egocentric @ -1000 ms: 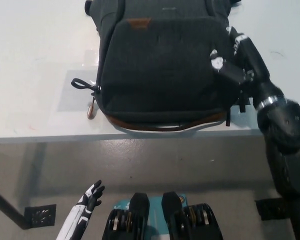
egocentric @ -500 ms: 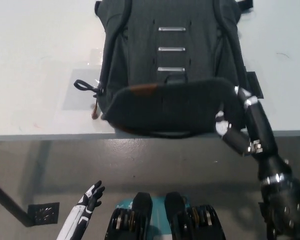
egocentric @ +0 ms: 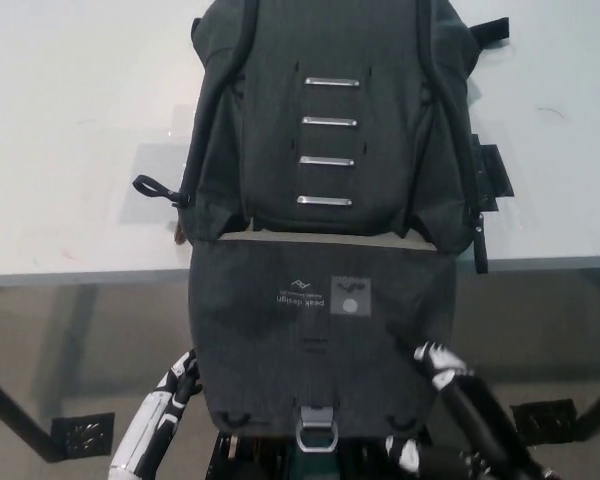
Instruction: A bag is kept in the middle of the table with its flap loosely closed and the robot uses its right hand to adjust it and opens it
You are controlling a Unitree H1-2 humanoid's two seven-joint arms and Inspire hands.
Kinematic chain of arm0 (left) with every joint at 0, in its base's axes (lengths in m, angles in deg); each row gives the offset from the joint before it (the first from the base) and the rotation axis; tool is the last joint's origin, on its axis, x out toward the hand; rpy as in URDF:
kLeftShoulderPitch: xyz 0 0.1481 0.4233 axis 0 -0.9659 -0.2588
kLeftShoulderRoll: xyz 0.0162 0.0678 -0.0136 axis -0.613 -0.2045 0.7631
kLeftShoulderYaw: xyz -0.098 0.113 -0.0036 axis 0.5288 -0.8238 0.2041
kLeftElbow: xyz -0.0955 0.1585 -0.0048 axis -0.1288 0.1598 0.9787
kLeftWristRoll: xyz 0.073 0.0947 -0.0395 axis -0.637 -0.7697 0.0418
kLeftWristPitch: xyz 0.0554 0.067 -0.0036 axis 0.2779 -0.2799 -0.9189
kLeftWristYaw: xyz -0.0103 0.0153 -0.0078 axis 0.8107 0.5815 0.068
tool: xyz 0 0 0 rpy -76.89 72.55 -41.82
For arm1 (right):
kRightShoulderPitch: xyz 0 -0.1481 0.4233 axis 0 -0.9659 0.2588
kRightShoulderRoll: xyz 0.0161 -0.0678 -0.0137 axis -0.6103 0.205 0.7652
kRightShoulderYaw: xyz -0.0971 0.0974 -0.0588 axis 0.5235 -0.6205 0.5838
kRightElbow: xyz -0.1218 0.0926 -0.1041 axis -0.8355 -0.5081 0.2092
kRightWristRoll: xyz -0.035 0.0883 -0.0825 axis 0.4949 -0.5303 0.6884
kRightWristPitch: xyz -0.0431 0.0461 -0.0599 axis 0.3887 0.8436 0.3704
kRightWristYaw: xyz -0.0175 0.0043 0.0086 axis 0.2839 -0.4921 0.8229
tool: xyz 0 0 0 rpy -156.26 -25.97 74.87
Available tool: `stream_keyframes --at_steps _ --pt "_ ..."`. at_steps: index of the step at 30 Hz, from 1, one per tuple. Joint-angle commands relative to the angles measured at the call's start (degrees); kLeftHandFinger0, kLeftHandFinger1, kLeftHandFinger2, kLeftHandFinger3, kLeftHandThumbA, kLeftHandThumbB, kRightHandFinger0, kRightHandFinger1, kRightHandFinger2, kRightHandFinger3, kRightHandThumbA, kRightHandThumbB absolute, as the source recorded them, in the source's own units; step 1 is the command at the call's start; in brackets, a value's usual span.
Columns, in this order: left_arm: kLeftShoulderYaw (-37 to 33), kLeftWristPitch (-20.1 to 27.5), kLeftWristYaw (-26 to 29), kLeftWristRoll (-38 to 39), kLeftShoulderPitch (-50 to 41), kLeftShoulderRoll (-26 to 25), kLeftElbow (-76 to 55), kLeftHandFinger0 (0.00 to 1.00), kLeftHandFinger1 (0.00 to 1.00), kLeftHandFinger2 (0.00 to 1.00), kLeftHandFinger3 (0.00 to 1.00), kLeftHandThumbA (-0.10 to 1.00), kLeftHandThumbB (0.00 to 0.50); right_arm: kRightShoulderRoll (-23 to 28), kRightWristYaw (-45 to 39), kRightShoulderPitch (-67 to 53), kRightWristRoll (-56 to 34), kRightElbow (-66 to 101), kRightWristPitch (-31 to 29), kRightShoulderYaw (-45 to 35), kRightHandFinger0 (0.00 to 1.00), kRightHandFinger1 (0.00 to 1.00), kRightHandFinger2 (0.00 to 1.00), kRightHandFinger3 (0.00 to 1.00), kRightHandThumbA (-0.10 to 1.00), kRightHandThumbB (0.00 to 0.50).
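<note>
A dark grey backpack (egocentric: 325, 60) lies in the middle of the white table (egocentric: 70, 120). Its flap (egocentric: 320, 340) is turned fully out and hangs down over the table's front edge, showing a logo patch and a metal buckle (egocentric: 318, 432) at its lower end. Several metal rungs (egocentric: 328, 160) show on the uncovered front of the bag. My black right hand (egocentric: 438, 365) is blurred at the flap's lower right edge, and its hold is unclear. My white left hand (egocentric: 172, 392) rests low at the left, open, partly behind the flap.
A strap loop (egocentric: 148, 187) sticks out at the bag's left and a black strap (egocentric: 492, 175) lies at its right. The table's front edge (egocentric: 80, 275) runs across the picture, with grey floor and a table foot (egocentric: 80, 432) below it.
The flap has been swung from over the bag's front down past the table edge and now hangs open. My right hand has dropped with it to the lower right. The left hand has barely moved.
</note>
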Motion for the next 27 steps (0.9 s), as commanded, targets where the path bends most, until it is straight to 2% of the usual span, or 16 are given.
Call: stream_keyframes --at_steps 1,5,7,9,12,14,15,16,17,19,20,21,22,24,25,27 --pt "0.39 -0.31 -1.32 0.17 2.31 -1.59 -1.29 1.00 1.00 1.00 1.00 1.00 0.038 2.84 -0.51 -0.37 9.62 -3.08 -2.74 2.88 1.00 1.00 1.00 1.00 0.89 0.483" --pt "0.49 -0.28 -1.17 0.05 3.36 -1.69 -0.90 1.00 1.00 1.00 1.00 1.00 0.045 4.90 -4.07 -0.67 8.54 -4.40 0.75 3.17 1.00 1.00 1.00 1.00 1.00 0.479" --pt "0.66 -0.27 -1.17 0.25 4.10 -1.83 -0.73 1.00 1.00 1.00 1.00 1.00 0.047 6.07 -7.55 0.31 7.74 -3.56 3.79 3.10 1.00 1.00 1.00 1.00 1.00 0.461" --pt "0.62 -0.54 -1.26 0.28 4.54 -1.91 -0.71 1.00 1.00 1.00 1.00 1.00 0.050 7.16 -10.81 0.78 6.30 -2.68 7.11 2.57 1.00 1.00 1.00 1.00 1.00 0.465" --pt "0.61 -0.73 -1.45 0.46 5.23 -1.88 -0.52 1.00 1.00 1.00 1.00 1.00 0.040 8.69 -13.93 0.54 4.76 -0.46 11.41 1.05 1.00 1.00 1.00 1.00 1.00 0.414" --pt "0.68 -0.22 -1.37 0.15 5.60 -2.01 -0.10 1.00 1.00 1.00 1.00 1.00 0.050 9.54 -14.82 0.46 1.96 0.10 12.75 -0.71 1.00 1.00 1.00 1.00 1.00 0.440" --pt "0.70 -0.16 -1.36 0.11 5.61 -2.02 -0.07 1.00 1.00 1.00 1.00 1.00 0.053 9.64 -14.96 0.40 1.40 0.17 12.78 -1.11 1.00 1.00 1.00 1.00 1.00 0.442" --pt "0.74 -0.28 -1.51 0.17 5.58 -2.17 -0.33 1.00 1.00 1.00 1.00 1.00 0.057 9.99 -14.44 0.05 -0.75 0.33 12.24 -2.88 1.00 1.00 1.00 1.00 1.00 0.413" --pt "0.83 -0.41 -1.52 0.29 5.56 -2.15 -0.47 1.00 1.00 1.00 1.00 1.00 0.057 10.13 -13.88 -0.21 -1.91 0.35 11.56 -3.95 1.00 1.00 1.00 1.00 1.00 0.412" --pt "0.88 -0.95 -1.76 0.50 5.65 -2.24 -0.81 1.00 1.00 1.00 1.00 1.00 0.046 8.47 -9.51 -1.61 -7.73 -0.90 6.72 -8.82 1.00 1.00 1.00 1.00 1.00 0.386" --pt "0.91 -1.29 -1.78 0.44 5.82 -2.27 -0.99 1.00 1.00 1.00 1.00 1.00 0.053 6.15 -5.98 -2.51 -13.53 -2.66 2.06 -12.82 1.00 1.00 1.00 1.00 1.00 0.389" --pt "0.91 -1.33 -1.79 0.43 5.91 -2.28 -0.98 1.00 1.00 1.00 1.00 1.00 0.054 5.76 -5.98 -2.58 -13.97 -2.83 1.59 -13.44 1.00 1.00 1.00 1.00 1.00 0.388" --pt "0.96 -1.21 -1.63 0.24 6.11 -2.24 -0.95 1.00 1.00 1.00 1.00 1.00 0.058 2.25 -3.19 -3.02 -20.42 -4.61 -0.94 -18.27 1.00 1.00 1.00 1.00 1.00 0.428" --pt "1.01 -1.15 -1.63 0.14 6.13 -2.43 -0.95 1.00 1.00 1.00 1.00 1.00 0.063 -1.04 -1.18 -3.12 -24.18 -5.76 -1.31 -22.41 1.00 1.00 1.00 1.00 1.00 0.408" --pt "1.03 -1.35 -1.63 0.18 6.14 -2.43 -1.02 1.00 1.00 1.00 1.00 1.00 0.065 -2.14 -0.89 -3.20 -25.17 -5.90 0.11 -24.31 1.00 1.00 1.00 1.00 1.00 0.414" --pt "0.99 -1.64 -1.77 0.32 6.25 -2.41 -1.14 1.00 1.00 1.00 1.00 1.00 0.064 -3.25 -1.23 -3.40 -26.43 -6.35 1.02 -26.53 1.00 1.00 1.00 1.00 1.00 0.374"
